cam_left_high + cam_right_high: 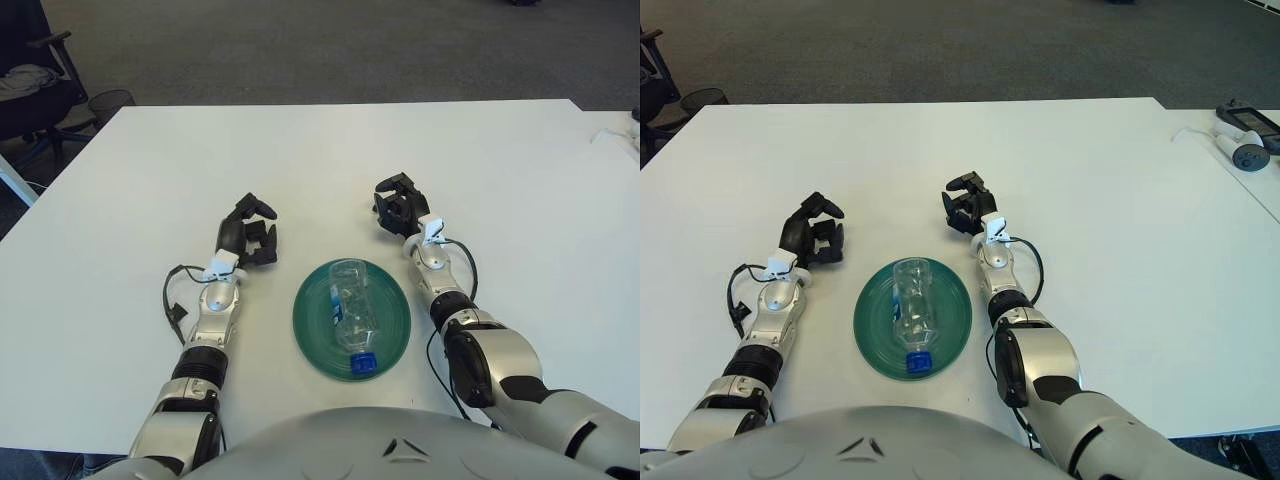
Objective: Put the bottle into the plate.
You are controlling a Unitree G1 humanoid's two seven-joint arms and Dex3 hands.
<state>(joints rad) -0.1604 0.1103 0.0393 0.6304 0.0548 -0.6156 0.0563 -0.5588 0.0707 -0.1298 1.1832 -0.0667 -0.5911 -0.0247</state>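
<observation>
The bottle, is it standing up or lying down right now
Lying down. The clear bottle rests on its side inside the green plate, blue cap toward the robot. Neither the left hand nor the right hand holds it.
</observation>
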